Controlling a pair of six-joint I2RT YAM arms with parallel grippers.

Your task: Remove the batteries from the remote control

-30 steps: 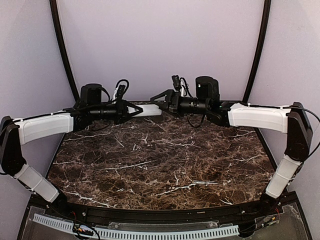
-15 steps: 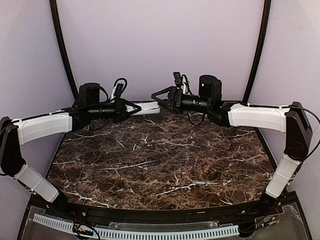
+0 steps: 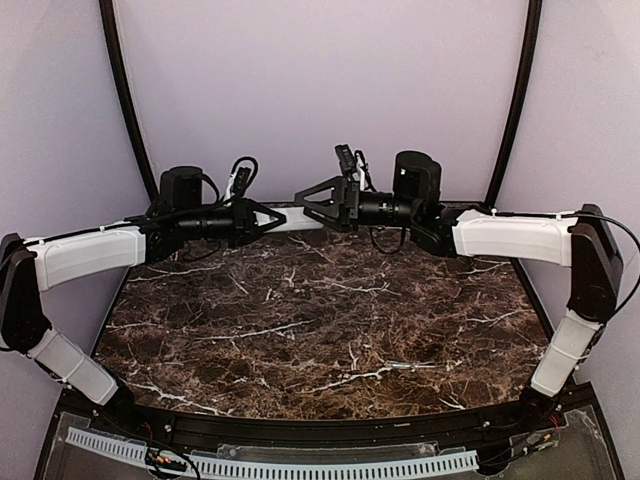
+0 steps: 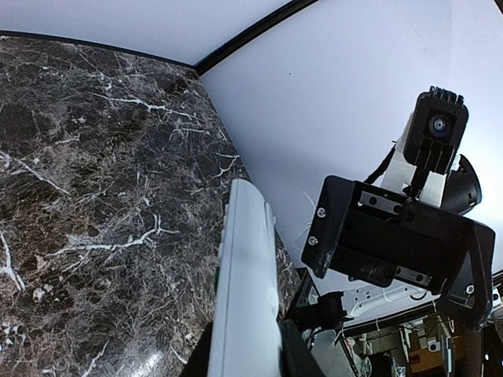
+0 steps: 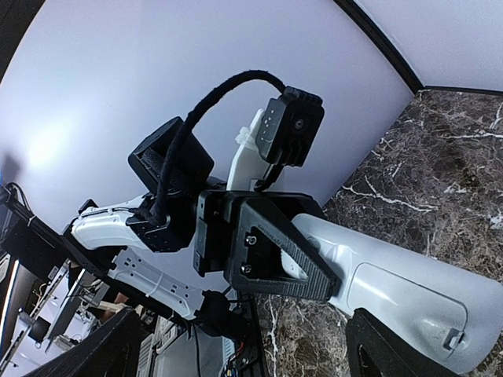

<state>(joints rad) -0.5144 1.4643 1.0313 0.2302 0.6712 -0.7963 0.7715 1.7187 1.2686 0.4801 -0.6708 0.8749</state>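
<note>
My left gripper (image 3: 272, 218) is shut on the white remote control (image 3: 303, 220) and holds it level above the back of the table, its free end pointing right. In the left wrist view the remote (image 4: 247, 267) runs up from between the jaws. My right gripper (image 3: 305, 197) is open, just above and beside the remote's free end, not touching it. In the right wrist view the remote (image 5: 401, 294) shows a closed back panel, with the left gripper's ribbed black finger (image 5: 275, 251) clamped on it. The batteries are hidden.
The dark marble table (image 3: 300, 320) lies under both arms. A purple back wall (image 3: 320, 90) stands close behind the grippers, with black frame posts (image 3: 125, 100) at either side.
My right gripper has moved left and a little up, and now hangs over the remote's free end. The left gripper and the remote have stayed put.
</note>
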